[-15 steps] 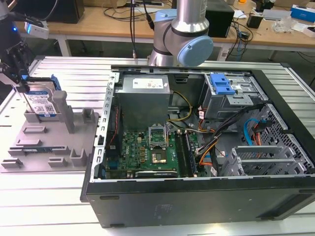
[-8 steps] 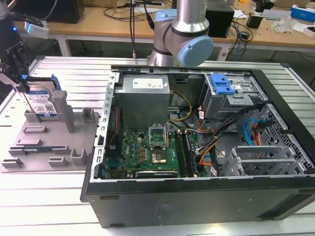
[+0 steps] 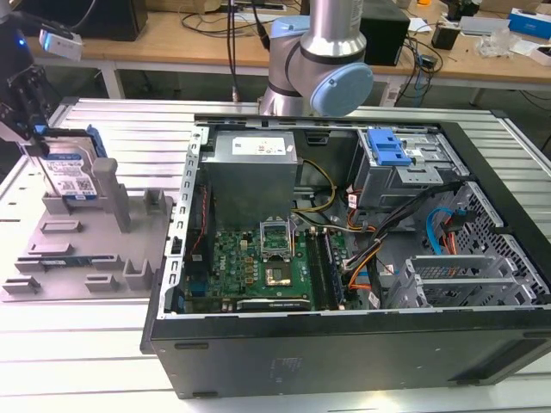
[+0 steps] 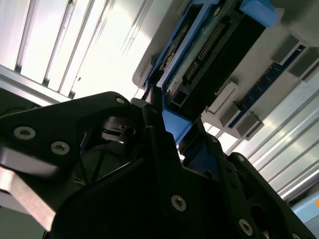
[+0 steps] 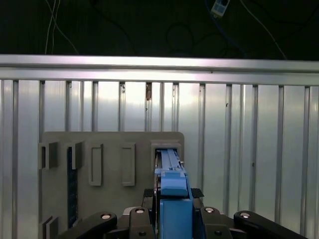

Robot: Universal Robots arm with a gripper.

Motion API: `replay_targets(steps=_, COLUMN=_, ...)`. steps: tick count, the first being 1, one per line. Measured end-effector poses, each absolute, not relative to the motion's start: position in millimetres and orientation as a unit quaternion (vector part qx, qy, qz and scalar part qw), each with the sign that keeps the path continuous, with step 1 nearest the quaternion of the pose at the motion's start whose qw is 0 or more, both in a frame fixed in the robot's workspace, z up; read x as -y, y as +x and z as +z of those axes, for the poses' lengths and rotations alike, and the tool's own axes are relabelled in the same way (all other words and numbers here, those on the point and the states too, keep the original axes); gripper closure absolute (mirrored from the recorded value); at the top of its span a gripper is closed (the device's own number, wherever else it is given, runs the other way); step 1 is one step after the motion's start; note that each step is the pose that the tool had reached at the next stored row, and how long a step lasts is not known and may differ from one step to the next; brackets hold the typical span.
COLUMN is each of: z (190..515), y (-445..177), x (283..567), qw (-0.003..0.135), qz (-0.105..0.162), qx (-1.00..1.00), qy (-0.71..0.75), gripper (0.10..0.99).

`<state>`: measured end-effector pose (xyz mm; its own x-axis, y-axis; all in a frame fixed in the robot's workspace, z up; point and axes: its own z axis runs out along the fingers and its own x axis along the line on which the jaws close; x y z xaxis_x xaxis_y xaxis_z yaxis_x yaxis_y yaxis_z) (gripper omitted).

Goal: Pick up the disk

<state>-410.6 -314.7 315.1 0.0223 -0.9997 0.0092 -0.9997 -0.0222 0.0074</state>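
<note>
The gripper [image 3: 39, 142], at the exterior view's upper left, is clamped on the top edge of the disk [image 3: 71, 176], which stands upright in the grey holder tray [image 3: 86, 258], apparently so it lifts straight out

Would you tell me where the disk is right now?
At the exterior view's left, the disk stands upright on the grey fixture, between the gripper's fingers, beside the open computer case.
</note>
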Motion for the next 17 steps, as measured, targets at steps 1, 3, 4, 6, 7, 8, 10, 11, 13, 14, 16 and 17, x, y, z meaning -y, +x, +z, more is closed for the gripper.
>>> replay_targets(steps=1, z=319, y=-411, x=315, qw=0.006, qz=0.001, qx=0.699, qy=0.715, gripper=0.718)
replay_targets(steps=3, z=326, y=-411, x=315, qw=0.006, qz=0.001, qx=0.699, qy=0.715, gripper=0.718)
replay_targets(steps=4, z=329, y=-411, x=315, qw=0.006, qz=0.001, qx=0.699, qy=0.715, gripper=0.718)
replay_targets(steps=6, z=339, y=-411, x=315, qw=0.006, qz=0.001, qx=0.699, qy=0.715, gripper=0.718)
replay_targets(steps=7, z=347, y=-411, x=315, qw=0.005, qz=0.000, qx=0.699, qy=0.715, gripper=0.718)
replay_targets(steps=8, z=351, y=-411, x=315, qw=0.005, qz=0.000, qx=0.699, qy=0.715, gripper=0.718)
replay_targets(steps=10, z=359, y=-411, x=315, qw=0.005, qz=0.000, qx=0.699, qy=0.715, gripper=0.718)
replay_targets(steps=11, z=363, y=-411, x=315, qw=0.005, qz=0.000, qx=0.699, qy=0.715, gripper=0.718)
replay_targets(steps=13, z=372, y=-411, x=315, qw=0.005, qz=0.000, qx=0.699, qy=0.715, gripper=0.718)
replay_targets(steps=14, z=380, y=-411, x=315, qw=0.005, qz=0.000, qx=0.699, qy=0.715, gripper=0.718)
replay_targets(steps=16, z=389, y=-411, x=315, qw=0.005, qz=0.000, qx=0.699, qy=0.715, gripper=0.718)
replay_targets(steps=17, z=395, y=-411, x=315, qw=0.005, qz=0.000, qx=0.699, qy=0.715, gripper=0.718)
